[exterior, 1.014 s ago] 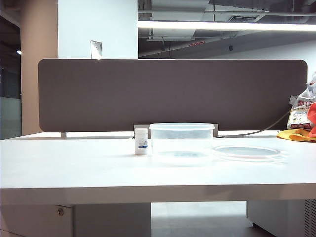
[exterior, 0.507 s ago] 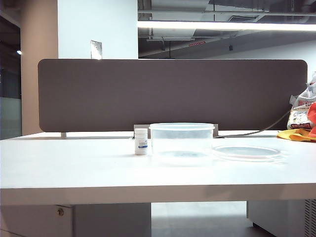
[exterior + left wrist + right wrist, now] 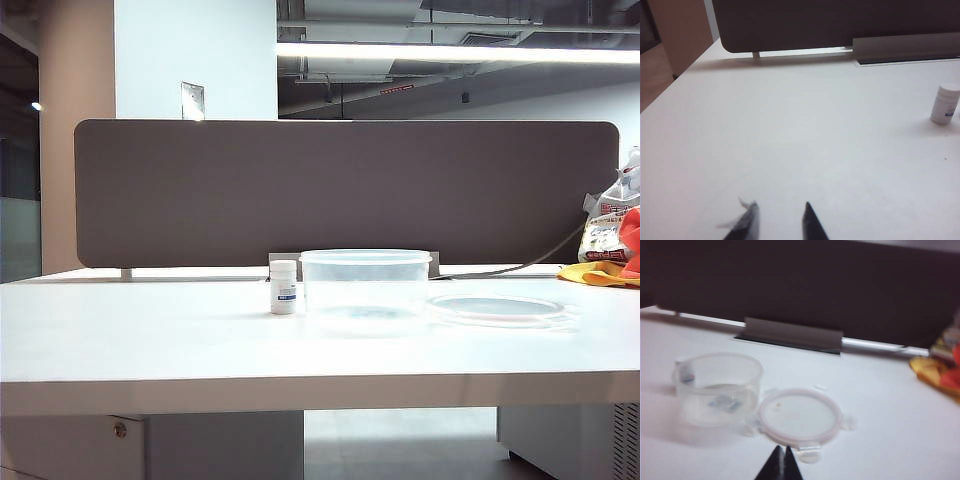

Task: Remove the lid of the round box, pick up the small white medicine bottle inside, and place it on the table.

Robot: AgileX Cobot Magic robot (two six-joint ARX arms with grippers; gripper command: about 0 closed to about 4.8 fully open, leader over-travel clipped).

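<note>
The small white medicine bottle (image 3: 283,287) stands upright on the table (image 3: 150,340), just left of the round box (image 3: 366,290). The box is open and looks empty. The lid (image 3: 497,308) lies flat on the table to the right of the box. No arm shows in the exterior view. In the left wrist view my left gripper (image 3: 780,210) hovers over bare table, open with nothing between its fingers, and the bottle (image 3: 945,103) stands far off to one side. My right gripper (image 3: 783,450) is shut and empty, close to the lid (image 3: 800,416) with the box (image 3: 717,387) beyond it.
A dark divider panel (image 3: 340,190) closes off the back of the table. A grey cable tray (image 3: 792,335) sits at its foot behind the box. Bags and orange-yellow cloth (image 3: 612,250) lie at the far right edge.
The bottle, the box and the lid stand where they were. The exterior picture as a whole has shifted slightly, and no arm appears in it.
</note>
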